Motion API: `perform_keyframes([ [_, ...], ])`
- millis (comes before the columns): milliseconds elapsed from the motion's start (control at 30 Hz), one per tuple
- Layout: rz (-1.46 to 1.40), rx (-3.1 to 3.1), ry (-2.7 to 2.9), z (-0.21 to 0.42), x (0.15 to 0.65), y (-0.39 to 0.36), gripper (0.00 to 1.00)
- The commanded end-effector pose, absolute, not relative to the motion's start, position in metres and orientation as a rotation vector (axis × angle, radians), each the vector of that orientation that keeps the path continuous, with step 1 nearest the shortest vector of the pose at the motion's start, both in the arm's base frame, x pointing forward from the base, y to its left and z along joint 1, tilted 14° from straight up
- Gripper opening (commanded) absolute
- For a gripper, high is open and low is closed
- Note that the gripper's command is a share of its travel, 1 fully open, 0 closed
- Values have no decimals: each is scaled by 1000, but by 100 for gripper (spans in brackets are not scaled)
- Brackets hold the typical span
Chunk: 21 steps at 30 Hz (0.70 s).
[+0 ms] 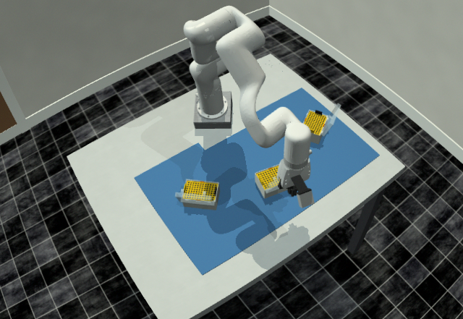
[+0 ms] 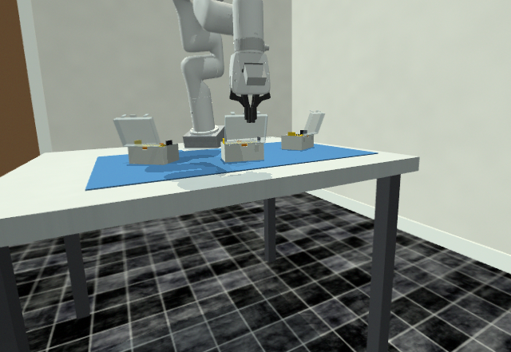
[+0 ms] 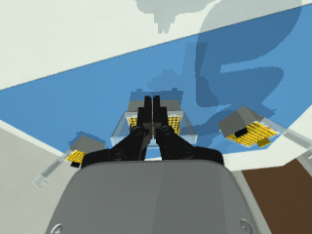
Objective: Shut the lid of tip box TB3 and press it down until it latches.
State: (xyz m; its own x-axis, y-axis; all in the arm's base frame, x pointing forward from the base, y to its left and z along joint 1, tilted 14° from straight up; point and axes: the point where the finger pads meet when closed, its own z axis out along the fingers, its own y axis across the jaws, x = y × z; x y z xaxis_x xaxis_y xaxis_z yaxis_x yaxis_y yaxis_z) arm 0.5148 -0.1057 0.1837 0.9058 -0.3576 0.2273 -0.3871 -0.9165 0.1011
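Three grey tip boxes with yellow inserts stand on the blue mat (image 1: 257, 177). I cannot read their ID stickers. The left box (image 2: 152, 152) and the right box (image 2: 298, 140) have their clear lids open and tilted back. The middle box (image 2: 242, 151) has its lid (image 2: 245, 126) standing about upright. My gripper (image 2: 250, 120) is shut and empty, pointing down, with its fingertips at the lid's top edge on the side away from the arm's base. I cannot tell if they touch. In the wrist view the gripper (image 3: 150, 104) is over the middle box.
The arm's base (image 1: 212, 115) stands on the white table behind the mat. In the top view the left box (image 1: 200, 192), middle box (image 1: 267, 184) and right box (image 1: 315, 123) stand well apart. The table's front edge is near the middle box.
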Motion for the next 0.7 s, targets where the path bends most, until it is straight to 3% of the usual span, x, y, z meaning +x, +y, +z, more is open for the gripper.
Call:
perform_keyframes([
  [0, 315, 2925, -575, 185, 511, -104, 0],
  [667, 315, 2925, -575, 183, 489, -95, 0],
])
